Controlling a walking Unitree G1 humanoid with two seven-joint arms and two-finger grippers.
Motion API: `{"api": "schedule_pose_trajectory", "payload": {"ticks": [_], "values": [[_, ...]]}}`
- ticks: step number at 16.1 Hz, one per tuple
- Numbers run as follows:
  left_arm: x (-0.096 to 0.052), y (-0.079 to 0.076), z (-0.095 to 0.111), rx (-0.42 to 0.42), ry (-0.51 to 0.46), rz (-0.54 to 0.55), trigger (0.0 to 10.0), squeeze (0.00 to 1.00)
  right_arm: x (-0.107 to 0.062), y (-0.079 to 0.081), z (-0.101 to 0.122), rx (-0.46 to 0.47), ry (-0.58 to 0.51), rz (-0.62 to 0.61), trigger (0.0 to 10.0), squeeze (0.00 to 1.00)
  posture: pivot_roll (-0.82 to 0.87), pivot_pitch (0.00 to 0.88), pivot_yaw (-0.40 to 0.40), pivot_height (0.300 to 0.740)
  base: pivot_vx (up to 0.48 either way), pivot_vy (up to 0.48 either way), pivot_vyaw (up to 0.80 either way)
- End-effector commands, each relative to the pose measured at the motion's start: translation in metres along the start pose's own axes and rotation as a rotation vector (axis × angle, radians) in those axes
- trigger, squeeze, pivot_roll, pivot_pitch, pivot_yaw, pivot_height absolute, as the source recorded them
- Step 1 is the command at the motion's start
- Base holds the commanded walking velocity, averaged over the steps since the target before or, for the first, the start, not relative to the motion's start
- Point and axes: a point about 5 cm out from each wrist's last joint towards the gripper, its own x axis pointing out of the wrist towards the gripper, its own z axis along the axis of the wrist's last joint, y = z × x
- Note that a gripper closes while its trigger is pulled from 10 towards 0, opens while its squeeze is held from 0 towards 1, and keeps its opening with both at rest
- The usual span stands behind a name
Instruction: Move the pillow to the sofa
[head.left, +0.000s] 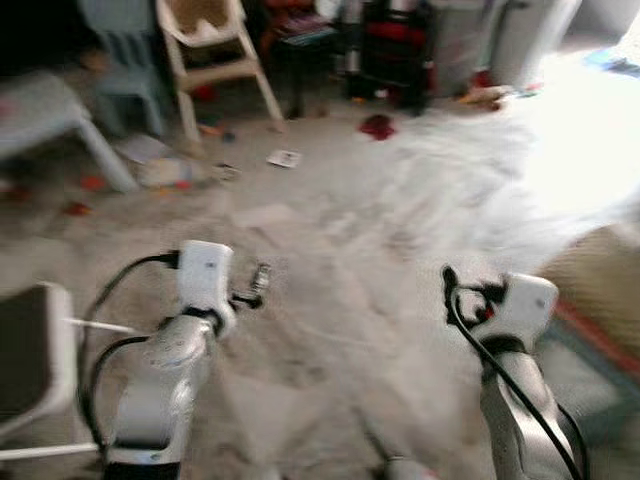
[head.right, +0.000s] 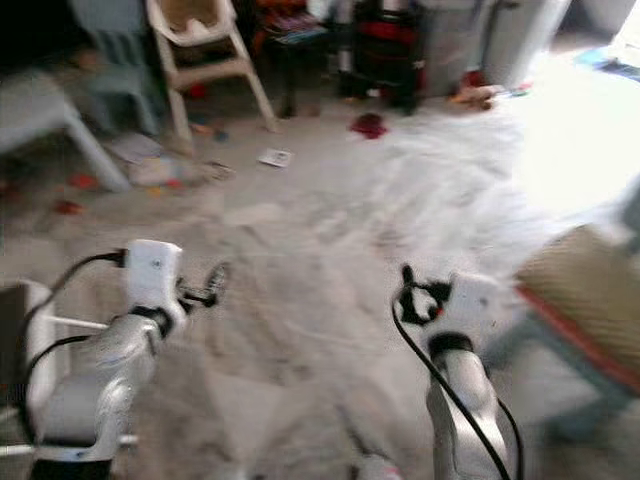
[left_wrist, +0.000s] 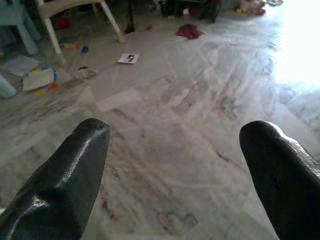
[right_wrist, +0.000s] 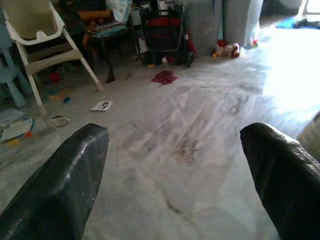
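Two end effectors, left end effector (left_wrist: 172, 165) and right end effector (right_wrist: 175, 165), are held forward with fingers spread and nothing between them, likely readied while the robot walks. Beyond them lies bare marble floor (head.left: 330, 260); farther off, a white high chair (head.left: 215, 50) and red cloth (head.left: 378, 126). A pillow can be made out.

Both silver arms reach forward at mid-height, the left black two-fingered gripper (left_wrist: 175, 175) and right black two-fingered gripper (right_wrist: 175, 175) spread wide apart, holding nothing.
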Motion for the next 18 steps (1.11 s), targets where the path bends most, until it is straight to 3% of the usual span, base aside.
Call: {"api": "schedule_pose_trajectory", "payload": {"ticks": [1,3,6,9,18], "values": [[0.005,-0.004,-0.001,0.015,0.017,-0.033,10.0,0.00,-0.003,-0.005,0.010,-0.003,-0.045,-0.031,10.0,0.00,0.01,0.006,0.136,0.740,0.000,0.000,0.00],[0.006,-0.006,-0.002,0.003,0.027,-0.043,10.0,0.00,-0.009,-0.009,0.009,-0.015,-0.030,-0.056,10.0,0.00,-0.02,0.019,0.100,0.740,0.000,0.000,0.00],[0.007,-0.005,-0.002,0.013,0.008,-0.043,10.0,0.00,-0.013,-0.009,0.009,-0.062,-0.004,-0.047,10.0,0.00,-0.04,0.025,0.030,0.740,0.000,0.000,-0.80],[0.007,0.005,0.001,-0.018,0.000,0.005,10.0,0.00,-0.006,-0.004,0.008,-0.069,0.007,-0.005,10.0,0.00,-0.02,0.023,0.025,0.740,0.271,0.000,-0.80],[-0.002,-0.002,-0.013,-0.045,0.044,0.001,10.0,0.00,-0.004,-0.005,0.004,-0.088,0.028,0.015,10.0,0.00,-0.01,0.000,0.015,0.740,0.323,0.000,-0.80]]}}
